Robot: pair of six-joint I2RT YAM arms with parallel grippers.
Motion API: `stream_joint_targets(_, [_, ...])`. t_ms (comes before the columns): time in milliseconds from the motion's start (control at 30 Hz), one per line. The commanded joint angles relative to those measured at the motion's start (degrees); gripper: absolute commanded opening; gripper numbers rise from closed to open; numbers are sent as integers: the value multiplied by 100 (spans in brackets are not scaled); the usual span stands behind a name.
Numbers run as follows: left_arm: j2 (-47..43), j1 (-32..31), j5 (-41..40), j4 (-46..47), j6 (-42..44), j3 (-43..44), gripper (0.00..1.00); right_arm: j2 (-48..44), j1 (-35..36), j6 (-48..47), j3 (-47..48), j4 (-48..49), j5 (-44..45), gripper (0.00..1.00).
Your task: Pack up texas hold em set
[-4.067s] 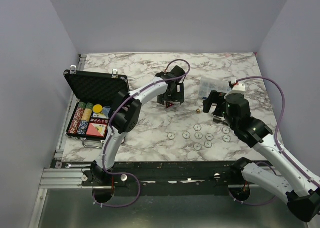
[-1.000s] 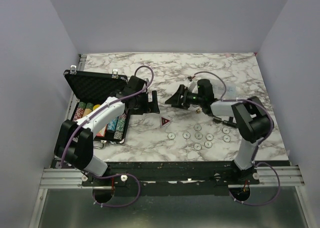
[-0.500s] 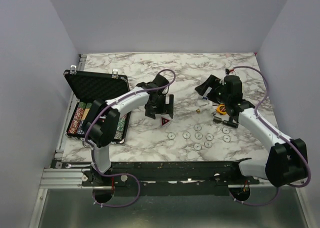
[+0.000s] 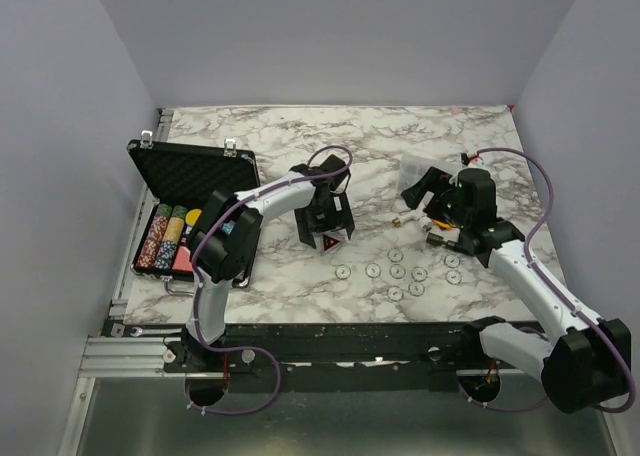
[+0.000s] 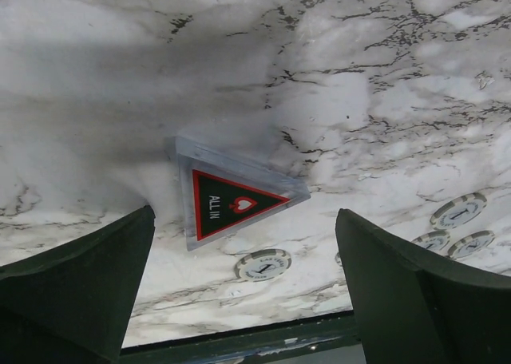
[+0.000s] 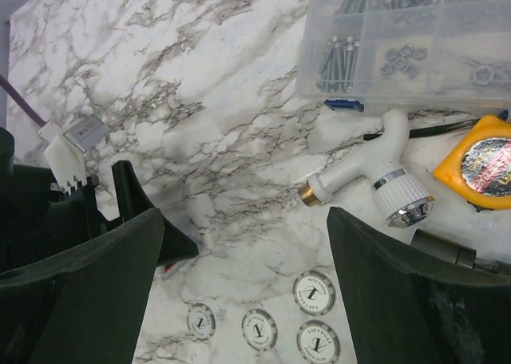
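Looking over the whole scene, we see a white marble table [image 4: 430, 136] with grey veining, walled on three sides. At its left edge stands the black hinged case [image 4: 190, 171] of the hold 'em set, lid raised and its silver latches at the top corners. The left arm partly hides the case's tray from the overhead camera.

Next come the two arms. Our left gripper [image 4: 328, 231] hangs over the middle of the table with its fingers spread wide and nothing between them. Our right gripper [image 6: 243, 212] is over the right half, also spread wide and empty, with white chips on the marble in view between its fingers.

Beyond the right gripper lies a clear plastic compartment box [image 6: 399, 37] filled with screws and nuts. Inside the case, the red card box [image 4: 183, 261] sits at the near side, just beside the rows of coloured poker chips [image 4: 160, 238] standing on edge in their slots. Near the compartment box we see a white fitting [image 6: 359, 172] with a brass end, and to its right an orange-yellow piece [image 6: 479, 152].

A clear triangular marker [image 5: 231, 200] reading ALL IN lies flat on the marble, directly under the left gripper and between its fingers in the wrist view. Smallest are the white round chips [image 4: 397, 271], lying loose on the table between the two grippers and the near edge, well apart from the case
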Motion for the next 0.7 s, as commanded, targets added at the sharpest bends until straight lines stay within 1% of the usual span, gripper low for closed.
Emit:
stream_joint_targets(0, [203,-204,-520,-327,-476,328,92,-209,7,-141,-114,-284,4,86])
stream_joint_targets(100, [420,-222,-734,-532,-477,608,91,-271,2,-136,-128,-315,-53,86])
stream_joint_targets(200, [573,-257,-751,-728,-486,840,89,-296,3,-128,-143,-320,-76,86])
stream_joint_targets(233, [618,-288,-926,-805,-489,907,88,-311,5,-132,-153,-315,-70,86])
stream_joint_targets(367, [757,-418,-1206,-1094,-547,1118,85,-333,7,-123,-196,-307,-48,86])
stream_joint_targets(667, [905,-466,-1466,-1247,-539,1228,80,-322,6,-71,-229,-289,-76,86])
